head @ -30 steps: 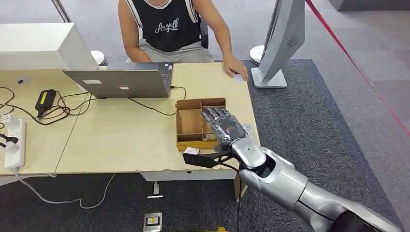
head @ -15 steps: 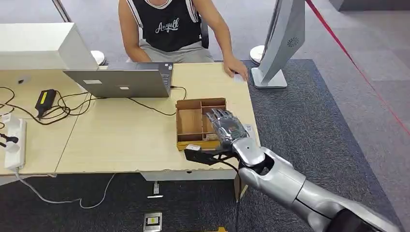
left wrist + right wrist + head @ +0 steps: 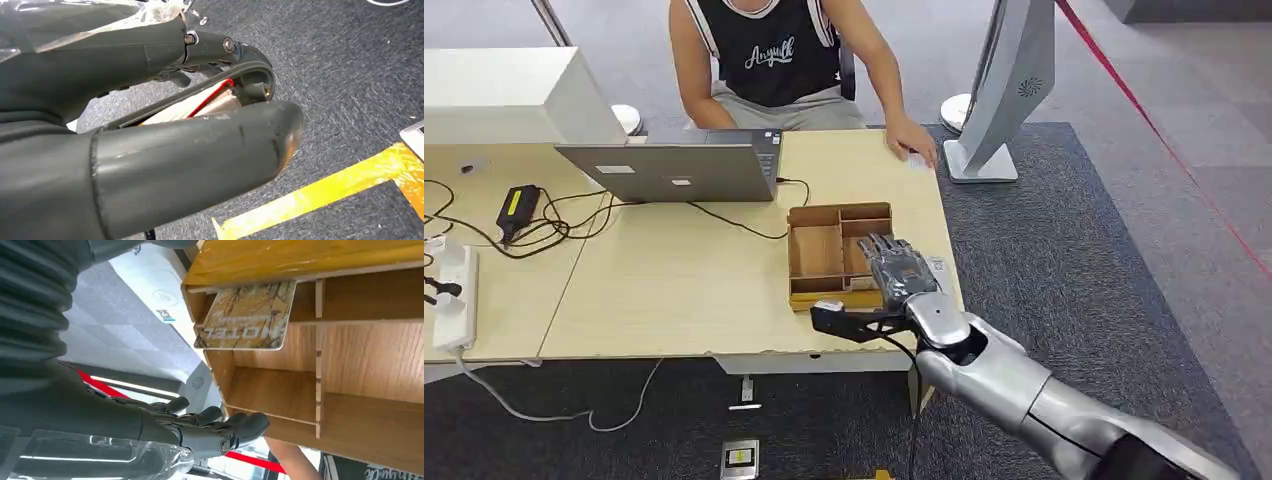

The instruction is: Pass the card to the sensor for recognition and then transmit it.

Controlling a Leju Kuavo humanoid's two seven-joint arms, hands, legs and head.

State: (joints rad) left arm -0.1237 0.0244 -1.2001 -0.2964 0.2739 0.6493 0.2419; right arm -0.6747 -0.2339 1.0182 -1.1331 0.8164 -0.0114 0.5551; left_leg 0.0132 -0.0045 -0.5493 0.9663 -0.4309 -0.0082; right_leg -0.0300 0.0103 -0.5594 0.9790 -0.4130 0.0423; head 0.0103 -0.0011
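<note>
Card (image 3: pixel 245 315) with "HOTEL" printed on it sits propped in a compartment of the wooden box (image 3: pixel 816 252) on our worktop (image 3: pixel 674 280). Our right hand (image 3: pixel 902 270) hovers over the box, fingers spread, holding nothing. Left hand (image 3: pixel 150 125), hanging over the carpet, holding nothing.

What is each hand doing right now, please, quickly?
Left hand: hanging over the carpet, fingers open, holding nothing.
Right hand: open over the wooden tray, holding nothing; the card lies in the tray.
</note>
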